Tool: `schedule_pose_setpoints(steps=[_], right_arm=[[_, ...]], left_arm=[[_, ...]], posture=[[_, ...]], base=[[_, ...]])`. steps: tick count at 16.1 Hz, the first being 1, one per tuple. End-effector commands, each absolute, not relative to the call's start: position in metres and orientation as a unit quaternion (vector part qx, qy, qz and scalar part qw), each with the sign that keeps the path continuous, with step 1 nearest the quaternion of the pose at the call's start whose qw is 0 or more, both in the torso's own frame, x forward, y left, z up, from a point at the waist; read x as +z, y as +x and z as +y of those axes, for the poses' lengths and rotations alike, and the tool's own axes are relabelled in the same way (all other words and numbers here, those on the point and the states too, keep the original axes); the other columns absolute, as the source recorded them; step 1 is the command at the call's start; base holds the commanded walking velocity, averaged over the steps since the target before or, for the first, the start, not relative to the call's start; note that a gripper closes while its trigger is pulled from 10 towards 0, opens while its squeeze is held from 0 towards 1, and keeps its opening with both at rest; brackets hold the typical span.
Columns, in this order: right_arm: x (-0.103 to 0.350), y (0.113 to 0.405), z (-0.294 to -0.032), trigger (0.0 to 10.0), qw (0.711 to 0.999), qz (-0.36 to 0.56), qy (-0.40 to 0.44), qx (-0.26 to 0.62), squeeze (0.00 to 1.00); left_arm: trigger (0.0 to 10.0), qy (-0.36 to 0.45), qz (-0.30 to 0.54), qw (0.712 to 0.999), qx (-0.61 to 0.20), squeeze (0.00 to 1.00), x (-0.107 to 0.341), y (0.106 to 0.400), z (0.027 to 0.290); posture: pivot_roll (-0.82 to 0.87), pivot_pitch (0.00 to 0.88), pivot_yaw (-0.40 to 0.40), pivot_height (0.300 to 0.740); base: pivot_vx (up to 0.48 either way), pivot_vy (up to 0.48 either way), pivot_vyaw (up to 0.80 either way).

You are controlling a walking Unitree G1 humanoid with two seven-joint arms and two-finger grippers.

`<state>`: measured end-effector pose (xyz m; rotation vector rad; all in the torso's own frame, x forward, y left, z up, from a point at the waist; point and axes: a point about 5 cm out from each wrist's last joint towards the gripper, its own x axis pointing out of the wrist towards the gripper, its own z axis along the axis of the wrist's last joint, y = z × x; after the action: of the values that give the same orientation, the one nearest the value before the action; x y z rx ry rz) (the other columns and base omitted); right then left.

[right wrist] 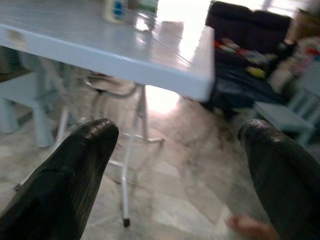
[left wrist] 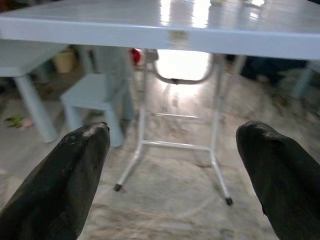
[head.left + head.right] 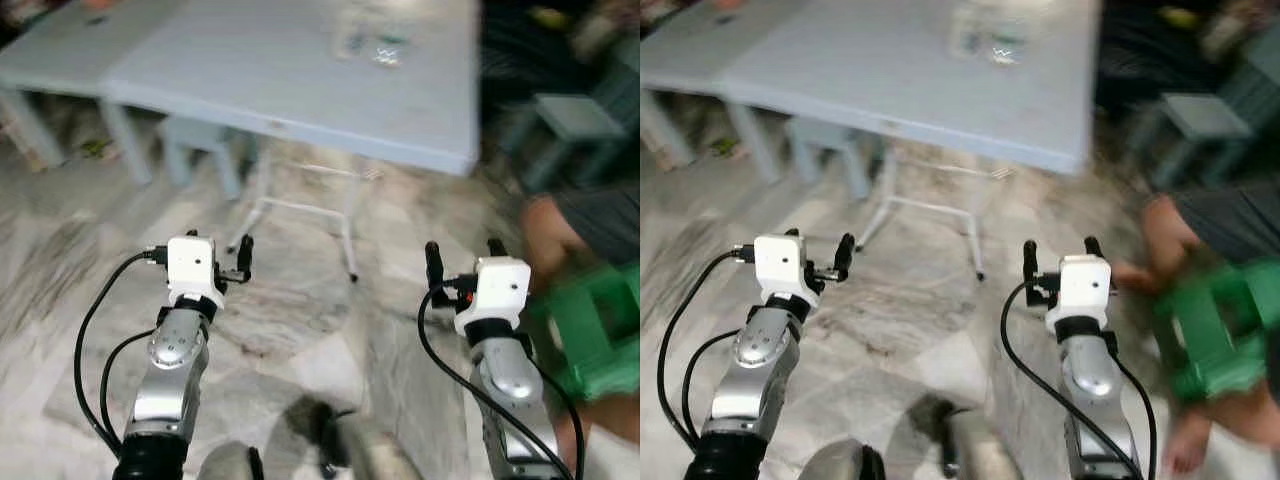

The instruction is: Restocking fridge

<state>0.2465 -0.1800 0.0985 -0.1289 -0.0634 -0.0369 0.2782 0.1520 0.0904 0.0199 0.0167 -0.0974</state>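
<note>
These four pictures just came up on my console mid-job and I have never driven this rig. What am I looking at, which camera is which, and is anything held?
The two wide pictures come from the robot's head, looking down and forward. The silver arms are its own: the left pincer and the right pincer, both open and holding nothing, raised over a marble floor.

The other two pictures come from cameras on the wrists; the big black shapes are that pincer's fingers, spread apart.

Ahead stands a pale blue table on white legs, with some blurred bottles on top, too blurred to identify. A small stool stands beneath it.

On the robot's right is a person by a green crate.
</note>
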Motion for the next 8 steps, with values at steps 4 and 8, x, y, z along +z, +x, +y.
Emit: schedule_pose_setpoints(steps=[4, 8], right_arm=[[0.103, 0.245, -0.192, 10.0, 0.992, -0.038, -0.104, -0.06, 0.0], [0.102, 0.25, -0.201, 10.0, 0.98, -0.028, -0.171, -0.099, 0.0]], left_arm=[[10.0, -0.032, 0.013, 0.997, -0.072, 0.0, 0.089, 0.273, 0.148], [10.0, -0.045, 0.004, 0.995, -0.085, 0.0, 0.094, 0.275, 0.142]], posture=[[-0.04, 0.118, 0.012, 0.74], [-0.04, 0.116, 0.013, 0.74]], base=[[0.1, 0.0, -0.4], [0.472, 0.0, 0.0]])
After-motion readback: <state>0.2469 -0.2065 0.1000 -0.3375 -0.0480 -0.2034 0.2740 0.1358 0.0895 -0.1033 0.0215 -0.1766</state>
